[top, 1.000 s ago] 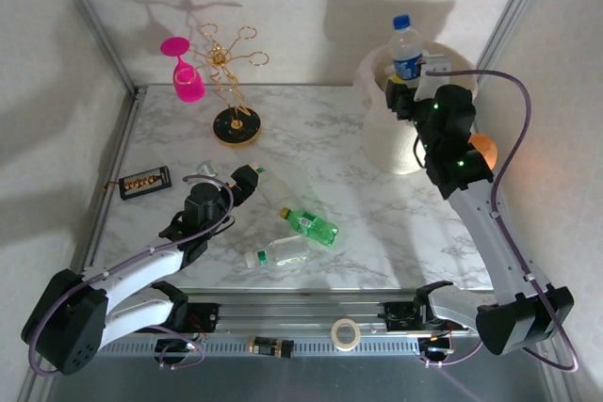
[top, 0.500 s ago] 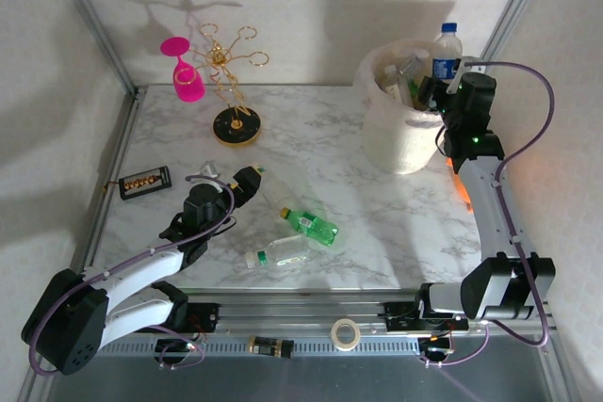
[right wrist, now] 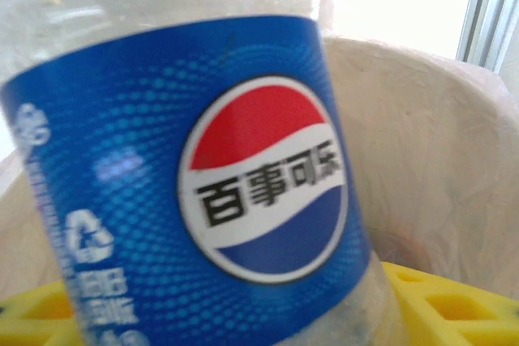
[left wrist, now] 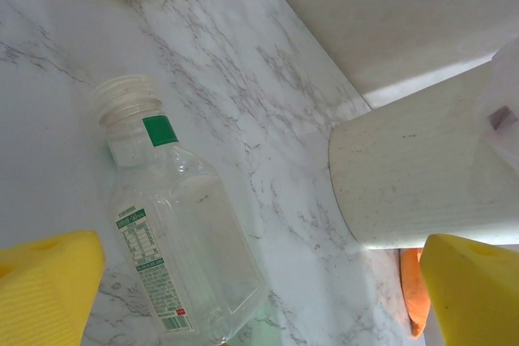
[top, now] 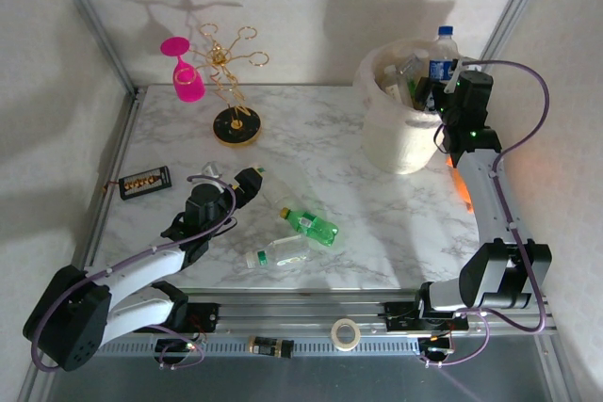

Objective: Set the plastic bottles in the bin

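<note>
- Pepsi bottle (top: pixel 441 52) upright in right hand (top: pixel 443 80) at bin (top: pixel 396 143) rim; clamped or loose, cannot tell. It may topple outside.
- Left hand (top: pixel 247 181), fingers wide apart, over clear bottle (left wrist: pixel 182 241) lying on worktop (top: pixel 330 138); a nudge could roll it.

blue-label bottle (right wrist: pixel 186 176): cap in full view; orange figure (left wrist: pixel 412 289): mostly hidden

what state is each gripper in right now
Left gripper: open, holding nothing.
Right gripper: around the blue-labelled clear plastic bottle; whether it grips cannot be told.
</note>
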### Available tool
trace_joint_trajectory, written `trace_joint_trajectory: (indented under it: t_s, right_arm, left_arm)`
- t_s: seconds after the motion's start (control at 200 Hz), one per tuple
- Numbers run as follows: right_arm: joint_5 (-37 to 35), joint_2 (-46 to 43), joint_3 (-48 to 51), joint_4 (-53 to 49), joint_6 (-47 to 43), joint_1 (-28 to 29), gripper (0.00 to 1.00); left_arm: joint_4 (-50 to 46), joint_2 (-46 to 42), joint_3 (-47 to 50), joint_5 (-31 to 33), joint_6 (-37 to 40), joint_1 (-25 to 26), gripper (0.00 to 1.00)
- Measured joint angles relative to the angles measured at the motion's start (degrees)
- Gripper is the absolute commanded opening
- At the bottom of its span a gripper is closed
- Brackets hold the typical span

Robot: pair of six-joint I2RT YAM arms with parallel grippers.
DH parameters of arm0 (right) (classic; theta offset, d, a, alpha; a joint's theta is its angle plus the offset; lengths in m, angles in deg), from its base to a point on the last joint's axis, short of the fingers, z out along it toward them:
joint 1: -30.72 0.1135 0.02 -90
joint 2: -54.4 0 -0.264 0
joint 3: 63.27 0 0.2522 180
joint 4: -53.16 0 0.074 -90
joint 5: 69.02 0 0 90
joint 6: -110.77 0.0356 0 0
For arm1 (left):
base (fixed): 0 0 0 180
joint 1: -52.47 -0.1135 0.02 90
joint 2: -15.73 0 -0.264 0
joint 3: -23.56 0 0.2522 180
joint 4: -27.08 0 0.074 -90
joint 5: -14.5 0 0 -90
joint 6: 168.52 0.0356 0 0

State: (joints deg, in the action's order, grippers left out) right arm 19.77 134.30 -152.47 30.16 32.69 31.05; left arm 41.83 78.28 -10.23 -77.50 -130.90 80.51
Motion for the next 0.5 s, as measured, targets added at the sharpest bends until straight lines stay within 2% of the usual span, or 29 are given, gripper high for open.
trace_joint_trajectory:
  t_s: [0.155,0.501]
  right_arm:
    - [0.0,0.11,-0.59,-0.07,0.22,0.0,0.99]
    - [-0.33,0.09,-0.96,-0.83,-0.13,0.0,0.99]
  left_arm:
    - [-0.04,1.46,0.0,-0.04,0.0,0.07,1.0]
    - [-0.02,3.15,-0.2,-0.24,0.0,1.55,1.0]
